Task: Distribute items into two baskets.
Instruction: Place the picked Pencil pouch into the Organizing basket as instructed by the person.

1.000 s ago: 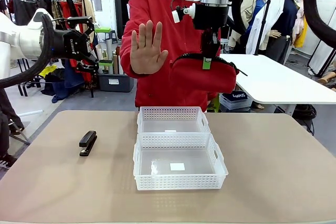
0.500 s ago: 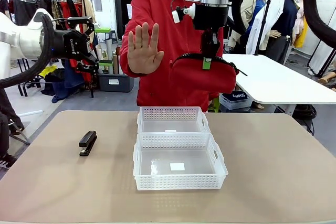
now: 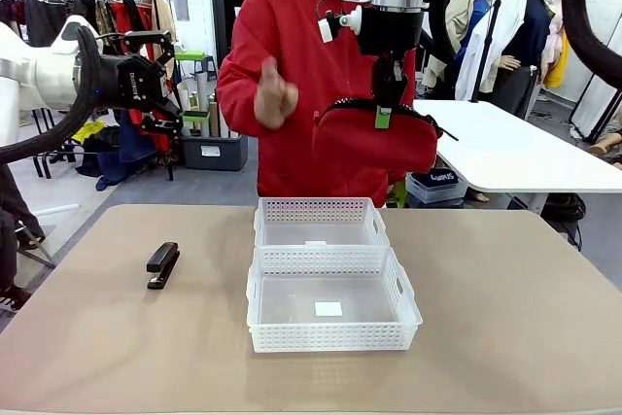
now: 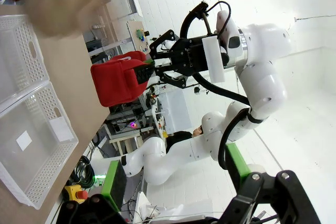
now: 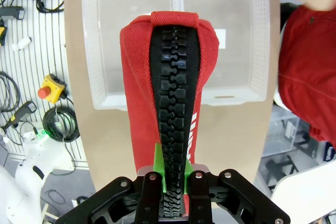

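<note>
My right gripper [image 3: 382, 116] hangs high above the far basket [image 3: 321, 209], shut on the black zipper edge of the red pouch [image 3: 374, 146]. From the right wrist the pouch [image 5: 168, 77] dangles below the shut gripper [image 5: 172, 178], over the seam between the near basket [image 5: 89, 51] and the far basket [image 5: 260, 40]. The larger near basket [image 3: 330, 335] touches the far one. A black stapler [image 3: 162, 264] lies on the table to their left. Raised at the far left, my left gripper [image 3: 167, 80] is open and holds nothing. Its wrist view shows the pouch [image 4: 115, 82] in the right gripper [image 4: 149, 72].
A person in a red top stands at the far table edge, one hand [image 3: 275, 96] curled at chest height beside the pouch. Bare tan tabletop [image 3: 505, 318] lies right of the baskets. A white table [image 3: 515, 153] stands behind at the right.
The person's hand, held up as an open palm, has curled and drawn back toward the chest. Both arms and the pouch have stayed still.
</note>
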`<action>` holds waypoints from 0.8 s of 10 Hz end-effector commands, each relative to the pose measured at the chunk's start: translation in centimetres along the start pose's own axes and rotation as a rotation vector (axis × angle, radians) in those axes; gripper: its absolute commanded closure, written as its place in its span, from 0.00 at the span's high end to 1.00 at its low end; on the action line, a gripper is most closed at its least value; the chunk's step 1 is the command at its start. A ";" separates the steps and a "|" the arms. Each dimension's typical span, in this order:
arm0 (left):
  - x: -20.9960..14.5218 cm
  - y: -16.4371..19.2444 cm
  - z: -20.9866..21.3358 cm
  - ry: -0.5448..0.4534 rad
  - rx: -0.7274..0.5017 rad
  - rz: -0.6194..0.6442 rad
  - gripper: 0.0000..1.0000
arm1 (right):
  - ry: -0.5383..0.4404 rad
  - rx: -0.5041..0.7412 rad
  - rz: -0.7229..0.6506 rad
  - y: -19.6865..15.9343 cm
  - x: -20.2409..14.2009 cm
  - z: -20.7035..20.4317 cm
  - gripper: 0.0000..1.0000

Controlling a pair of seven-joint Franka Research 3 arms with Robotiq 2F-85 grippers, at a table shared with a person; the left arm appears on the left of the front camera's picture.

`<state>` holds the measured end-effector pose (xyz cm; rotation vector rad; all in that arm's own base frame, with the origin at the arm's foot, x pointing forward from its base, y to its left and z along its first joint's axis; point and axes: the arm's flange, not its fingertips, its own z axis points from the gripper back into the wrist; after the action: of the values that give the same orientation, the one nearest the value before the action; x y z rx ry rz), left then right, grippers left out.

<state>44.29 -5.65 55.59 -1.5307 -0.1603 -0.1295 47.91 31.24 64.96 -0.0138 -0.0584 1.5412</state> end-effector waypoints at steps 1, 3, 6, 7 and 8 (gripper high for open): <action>0.0 -0.2 0.1 -0.001 -0.003 -0.004 1.00 | -0.003 -0.006 0.002 0.1 0.0 0.3 0.00; 0.0 -0.2 0.1 -0.001 -0.003 -0.004 1.00 | -0.003 -0.006 0.002 0.1 0.0 0.3 0.00; 0.0 -0.2 0.1 -0.001 -0.003 -0.004 1.00 | -0.003 -0.006 0.002 0.1 0.0 0.3 0.00; 0.0 -0.2 0.1 -0.001 -0.003 -0.004 1.00 | -0.003 -0.006 0.002 0.1 0.0 0.3 0.00; 0.0 -0.2 0.1 -0.001 -0.003 -0.004 1.00 | -0.003 -0.006 0.002 0.1 0.0 0.3 0.00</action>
<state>44.29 -5.65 55.59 -1.5307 -0.1603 -0.1295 47.91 31.24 64.96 -0.0138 -0.0584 1.5413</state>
